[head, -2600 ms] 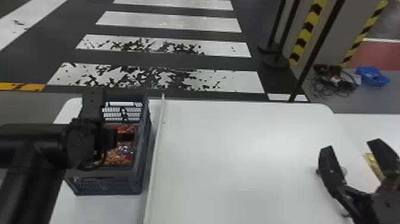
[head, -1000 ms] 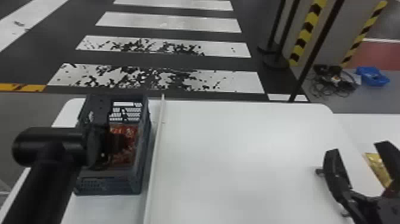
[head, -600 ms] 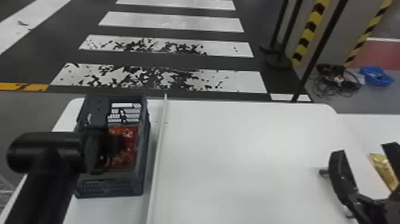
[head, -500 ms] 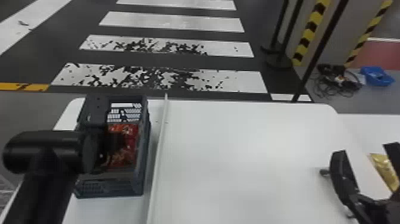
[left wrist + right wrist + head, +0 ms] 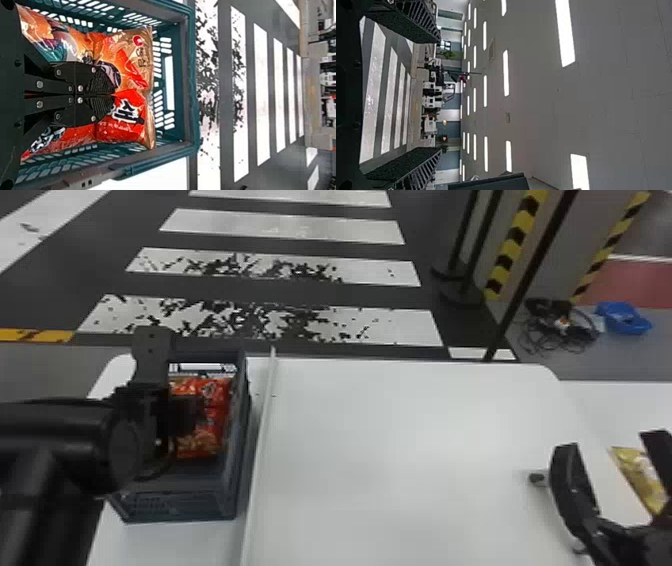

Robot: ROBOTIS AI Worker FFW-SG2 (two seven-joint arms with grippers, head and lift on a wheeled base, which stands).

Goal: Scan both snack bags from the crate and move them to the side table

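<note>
"Where did you have the left gripper (image 5: 192,416)?"

"Over the crate (image 5: 241,455), with its fingers reaching in. In the left wrist view I saw them pressed together, pinching the middle of the red snack bag (image 5: 126,114). The wrapper creased around the fingertips."

"So I could call that a grip. And the bag was in the crate?"

"Yes, within its walls, printed side showing. I couldn't tell whether it touched the bottom, or whether another bag lay under it."

"What did the crate stand on?"

"The white table (image 5: 400,470), towards my left, just beside a pale strip (image 5: 261,440) that ran along the tabletop."

"And the right gripper (image 5: 610,440)?"

"Near the table's right edge, holding nothing. I had its fingers wide apart; in the right wrist view the ceiling (image 5: 605,111) and its lights showed between them."

"I noticed something gold over there."

"That was the gold bag (image 5: 639,475), on the side table (image 5: 625,405), to my right of the big table. In the head view one of the right fingers covered part of it."

"Anything beyond the tables?"

"A heap of black cables (image 5: 557,325) on the floor, near a blue tray (image 5: 622,319), and the striped crossing (image 5: 280,230) ahead of me."
</note>
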